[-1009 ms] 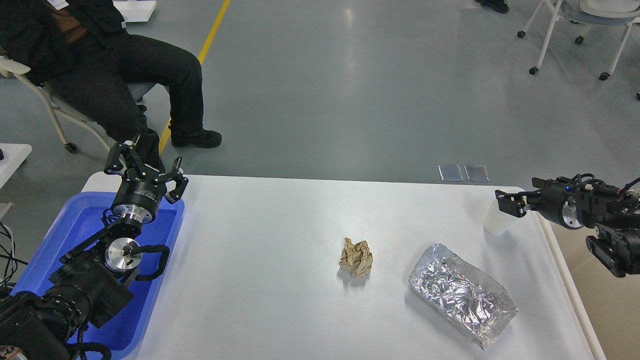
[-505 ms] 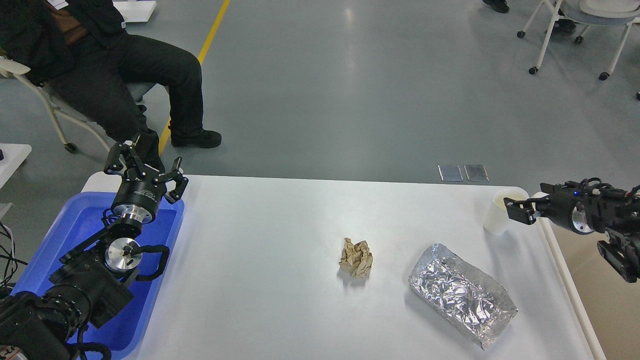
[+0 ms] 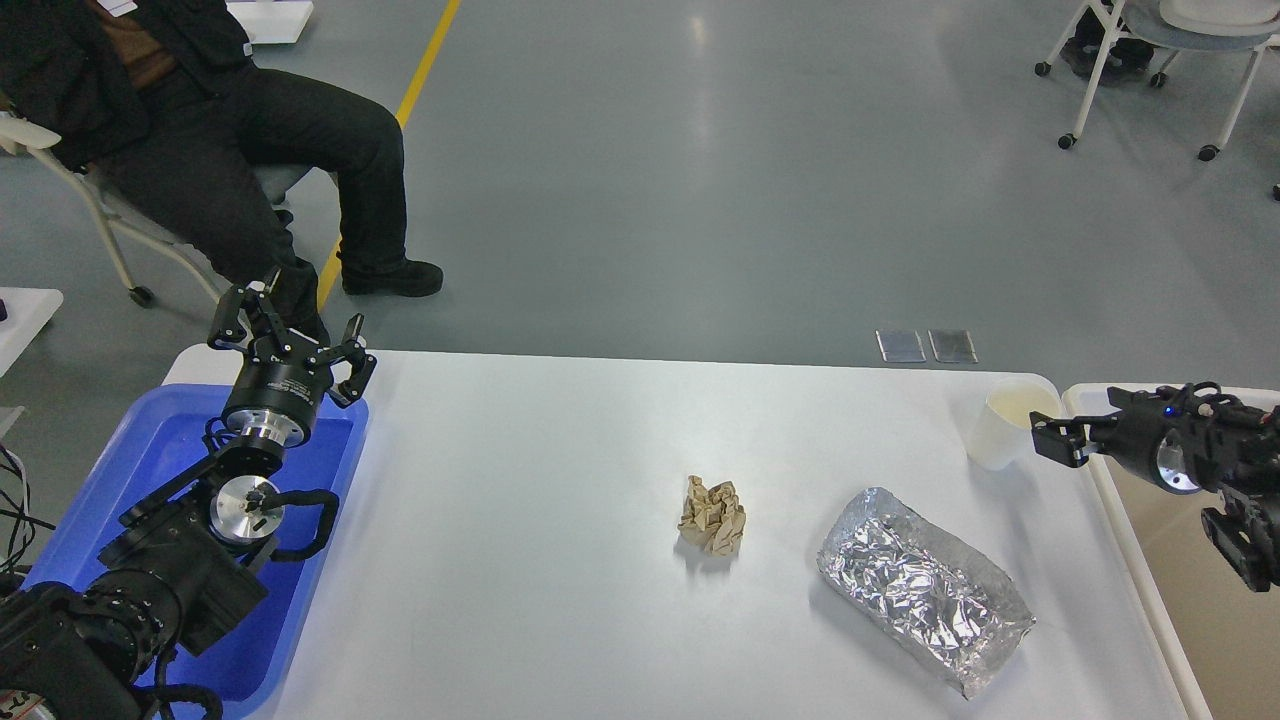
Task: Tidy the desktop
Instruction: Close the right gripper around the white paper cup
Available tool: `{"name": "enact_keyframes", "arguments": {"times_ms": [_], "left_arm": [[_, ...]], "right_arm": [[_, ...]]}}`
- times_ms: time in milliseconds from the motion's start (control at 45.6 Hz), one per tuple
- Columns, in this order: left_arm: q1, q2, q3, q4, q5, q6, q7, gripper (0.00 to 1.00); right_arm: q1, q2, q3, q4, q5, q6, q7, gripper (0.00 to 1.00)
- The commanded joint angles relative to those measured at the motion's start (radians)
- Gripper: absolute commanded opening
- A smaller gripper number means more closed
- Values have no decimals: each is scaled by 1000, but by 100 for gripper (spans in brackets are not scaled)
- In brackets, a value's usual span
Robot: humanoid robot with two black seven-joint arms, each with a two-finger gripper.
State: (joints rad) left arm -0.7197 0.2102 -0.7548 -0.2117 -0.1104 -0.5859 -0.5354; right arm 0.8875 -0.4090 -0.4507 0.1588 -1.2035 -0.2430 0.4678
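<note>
The desktop (image 3: pixel 560 560) is a wide white tabletop. On it lie a crumpled brown paper ball (image 3: pixel 712 515) in the middle, a crinkled silver foil packet (image 3: pixel 925 588) at the front right, and a white paper cup (image 3: pixel 1003 426) upright at the back right corner. My left gripper (image 3: pixel 290 335) is open and empty, raised over the far edge of the blue tray (image 3: pixel 140 450). My right gripper (image 3: pixel 1052 441) is just right of the cup and apart from it. It is dark and seen side-on, so I cannot tell its fingers apart.
A beige bin with a white rim (image 3: pixel 1120 530) stands against the table's right edge, under my right arm. A person (image 3: pixel 250 150) sits on a chair beyond the back left corner. A wheeled chair (image 3: pixel 1150 60) stands far back right.
My right gripper has drawn back to the right, away from the white cup, which stays standing at the corner. The left arm has not moved.
</note>
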Motion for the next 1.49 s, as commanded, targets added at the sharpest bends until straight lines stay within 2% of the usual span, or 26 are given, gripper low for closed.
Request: {"name": "enact_keyframes", "arguments": {"times_ms": [0, 329, 592, 636, 724, 790, 856, 921, 987, 1053, 1097, 1316, 1470], "left_arm": [[0, 0, 0, 0, 0, 0, 0, 100], [0, 0, 0, 0, 0, 0, 0, 100], [0, 0, 0, 0, 0, 0, 0, 100], [-1, 0, 0, 0, 0, 0, 0, 100], [0, 0, 0, 0, 0, 0, 0, 100], [0, 0, 0, 0, 0, 0, 0, 100], [0, 0, 0, 0, 0, 0, 0, 100], [0, 0, 0, 0, 0, 0, 0, 100], [0, 0, 0, 0, 0, 0, 0, 100], [0, 0, 0, 0, 0, 0, 0, 100], [0, 0, 0, 0, 0, 0, 0, 100], [0, 0, 0, 0, 0, 0, 0, 100], [0, 0, 0, 0, 0, 0, 0, 100]], "right_arm": [[-25, 22, 12, -1, 94, 4, -21, 96], [-25, 25, 20, 5, 163, 14, -21, 94], [-25, 25, 17, 10, 157, 50, -20, 78], [-27, 25, 14, 10, 154, 53, -20, 73], [-27, 25, 9, 10, 150, 65, -20, 55], [-27, 27, 9, 11, 150, 71, -20, 51], [-27, 27, 6, 11, 148, 77, -20, 37], [-27, 27, 4, 13, 148, 80, -18, 30], [-27, 27, 3, 13, 147, 85, -18, 14], [-27, 27, 1, 13, 147, 90, -15, 8], [-27, 27, 0, 13, 147, 93, -14, 0], [-27, 25, 3, 13, 145, 96, -5, 0], [-22, 18, 10, 13, 151, 100, 31, 0]]}}
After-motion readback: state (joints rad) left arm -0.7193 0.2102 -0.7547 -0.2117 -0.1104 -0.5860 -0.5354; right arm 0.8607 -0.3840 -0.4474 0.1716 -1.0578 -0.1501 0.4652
